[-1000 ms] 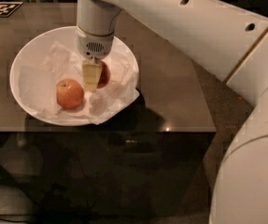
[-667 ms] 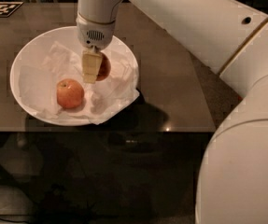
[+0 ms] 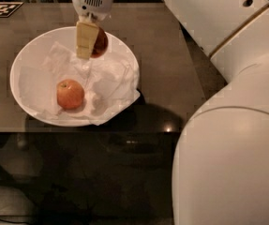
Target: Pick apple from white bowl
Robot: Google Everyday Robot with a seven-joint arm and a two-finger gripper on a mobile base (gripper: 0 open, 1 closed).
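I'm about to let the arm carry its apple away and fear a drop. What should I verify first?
1. Gripper shut on the apple: ok, the apple sits pressed beside its finger, over the white bowl, far side.
2. Grip centred: cannot tell, the finger hides much of the apple.
3. Apple clear of the paper lining: ok.
4. Second apple out of the way: ok, it lies apart, near left in the white bowl.
5. White bowl fully on the table: ok.

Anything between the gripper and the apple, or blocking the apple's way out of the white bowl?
Nothing visible does. The gripper is shut on the apple above the far side of the white bowl. The second apple lies apart on the paper lining, nearer the front rim.
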